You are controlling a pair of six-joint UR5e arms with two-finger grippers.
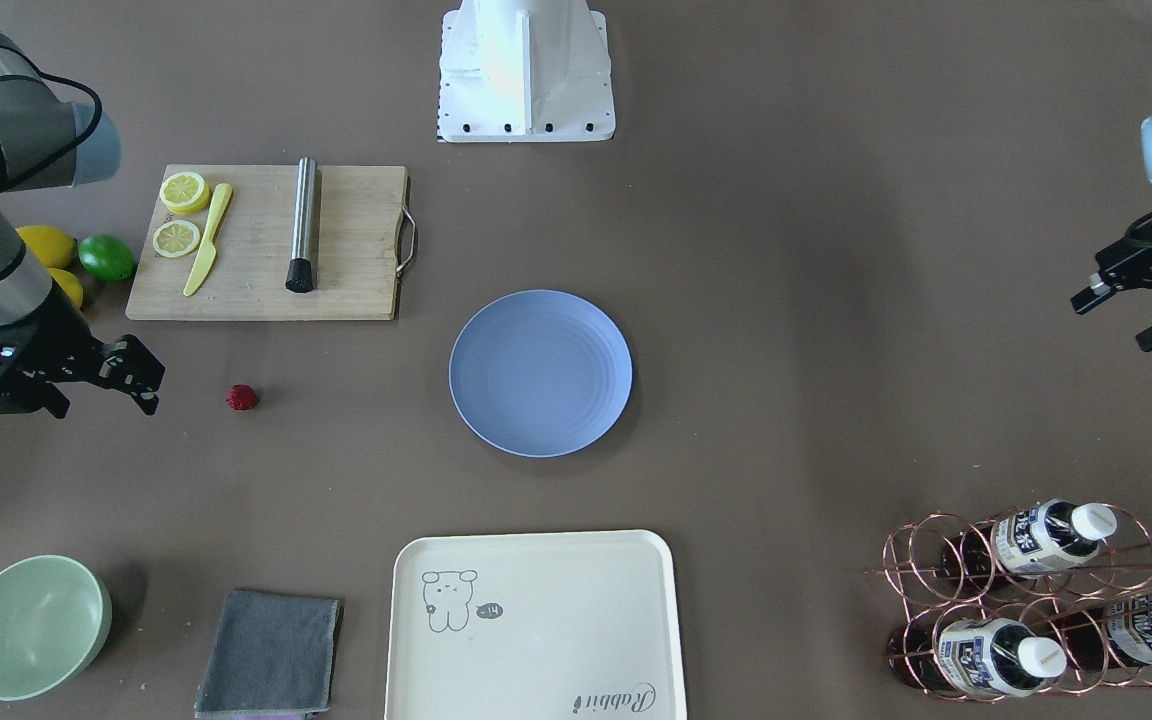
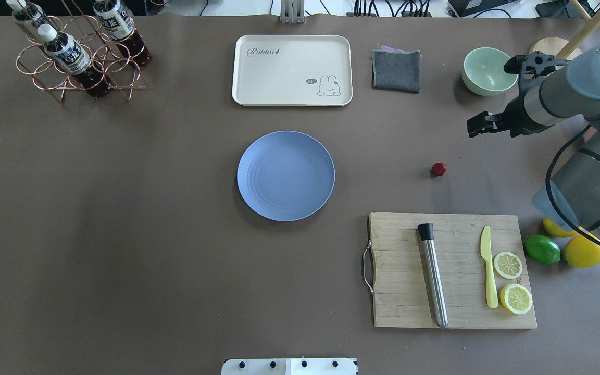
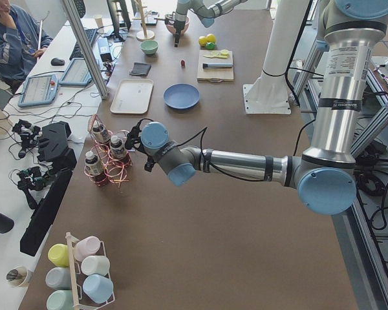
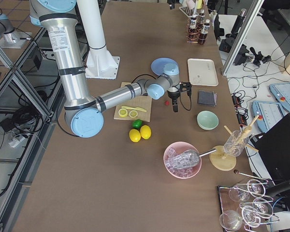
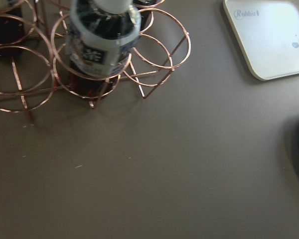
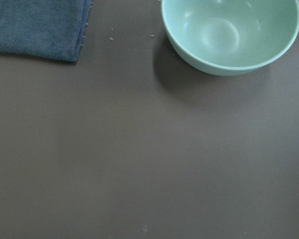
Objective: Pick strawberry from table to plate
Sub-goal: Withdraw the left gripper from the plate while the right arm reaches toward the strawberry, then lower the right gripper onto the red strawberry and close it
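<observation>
Overhead & front cams face opp. ways, both w/ plate (image 2: 285,175); wrist cams close.

Soft even light on the table (image 1: 836,300), faint shadows; wrist views slightly blurred.

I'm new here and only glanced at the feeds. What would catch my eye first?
The periwinkle-blue plate sits empty in the middle of the table. A tiny red strawberry lies alone between it and the open right claw, near the wooden cutting board with lemon slices.
</observation>
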